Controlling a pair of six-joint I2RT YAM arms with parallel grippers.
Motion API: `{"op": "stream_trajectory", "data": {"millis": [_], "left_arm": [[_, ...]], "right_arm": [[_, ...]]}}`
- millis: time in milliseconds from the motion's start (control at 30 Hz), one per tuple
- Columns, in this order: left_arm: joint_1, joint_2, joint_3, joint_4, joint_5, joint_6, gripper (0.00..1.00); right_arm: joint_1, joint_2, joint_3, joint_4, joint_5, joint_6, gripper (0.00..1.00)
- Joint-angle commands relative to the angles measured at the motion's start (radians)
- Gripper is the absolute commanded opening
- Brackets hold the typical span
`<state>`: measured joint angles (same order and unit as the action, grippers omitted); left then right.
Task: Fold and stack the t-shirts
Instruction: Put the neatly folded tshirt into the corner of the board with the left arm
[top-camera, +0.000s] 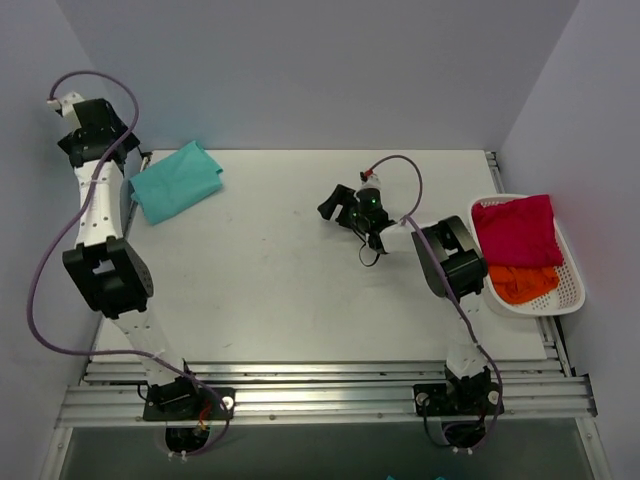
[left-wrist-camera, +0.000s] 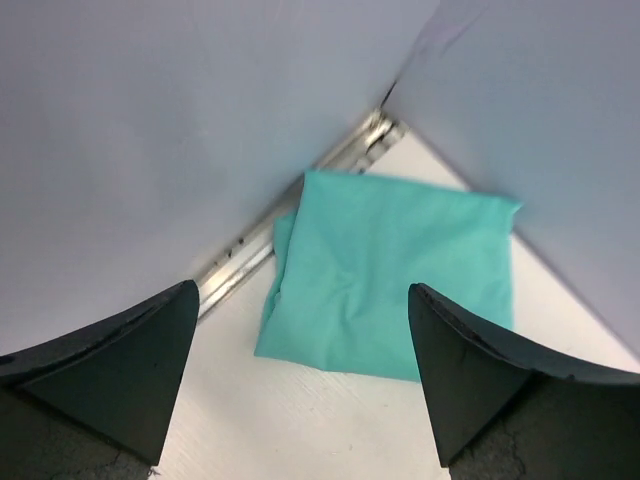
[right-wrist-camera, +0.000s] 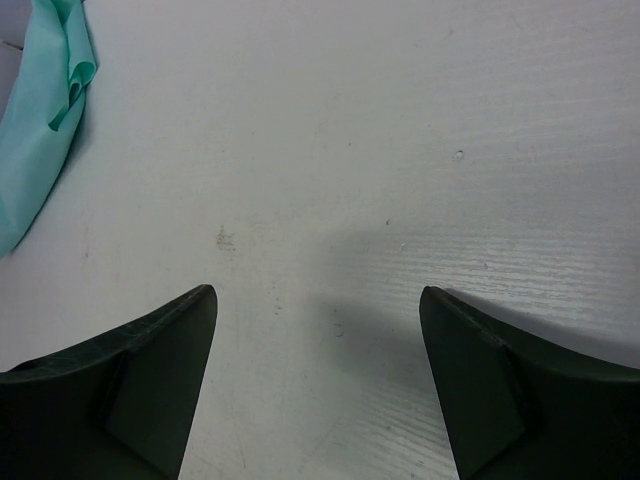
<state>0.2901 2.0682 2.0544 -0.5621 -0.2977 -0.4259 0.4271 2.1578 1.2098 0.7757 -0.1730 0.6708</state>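
A folded teal t-shirt (top-camera: 175, 182) lies at the table's back left corner, by the metal rail (left-wrist-camera: 235, 262). In the left wrist view the teal t-shirt (left-wrist-camera: 390, 270) is flat on the table below and ahead of my left gripper (left-wrist-camera: 302, 288), which hangs over it, open and holding nothing. That gripper (top-camera: 100, 140) is raised near the left wall. My right gripper (top-camera: 335, 208) is open over bare table at centre right, with nothing between its fingers (right-wrist-camera: 316, 291). An edge of the teal t-shirt (right-wrist-camera: 40, 130) shows far left there. A magenta-red t-shirt (top-camera: 515, 230) and an orange one (top-camera: 522, 283) lie crumpled in the basket.
A white slotted basket (top-camera: 575, 270) stands at the right table edge. Walls close in the table on the left, back and right. Metal rails run along the near edge (top-camera: 320, 380).
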Motion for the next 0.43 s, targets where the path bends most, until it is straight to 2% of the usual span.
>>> {"op": "stream_trajectory", "data": {"millis": [0, 67, 133, 167, 200, 233, 267, 333, 400], "left_arm": [[-0.106, -0.244, -0.025, 0.022, -0.360, 0.088, 0.94], [-0.137, -0.362, -0.091, 0.019, -0.371, 0.067, 0.94], [-0.198, -0.498, -0.238, 0.036, -0.360, 0.021, 0.94], [-0.219, -0.551, -0.296, 0.048, -0.330, 0.010, 0.94], [-0.245, -0.597, -0.426, 0.085, -0.310, 0.003, 0.94], [-0.279, -0.697, -0.489, 0.097, -0.281, -0.032, 0.94], [-0.328, -0.751, -0.555, 0.125, -0.211, -0.031, 0.94], [-0.435, -0.897, -0.755, 0.192, -0.183, -0.043, 0.94], [-0.509, -0.980, -0.873, 0.253, -0.181, -0.039, 0.94]], "right_arm": [[0.019, -0.062, 0.002, 0.008, 0.013, -0.042, 0.78], [0.036, -0.105, -0.003, -0.015, 0.030, -0.062, 0.79], [0.071, -0.148, -0.022, -0.009, 0.055, -0.097, 0.79], [0.087, -0.198, -0.036, -0.009, 0.055, -0.111, 0.79], [0.123, -0.226, -0.044, -0.006, 0.049, -0.129, 0.79], [0.146, -0.260, -0.053, -0.012, 0.059, -0.181, 0.79], [0.174, -0.332, -0.065, -0.027, 0.078, -0.212, 0.79], [0.269, -0.445, -0.078, -0.087, 0.172, -0.293, 0.78], [0.335, -0.527, -0.130, -0.093, 0.286, -0.336, 0.79]]}}
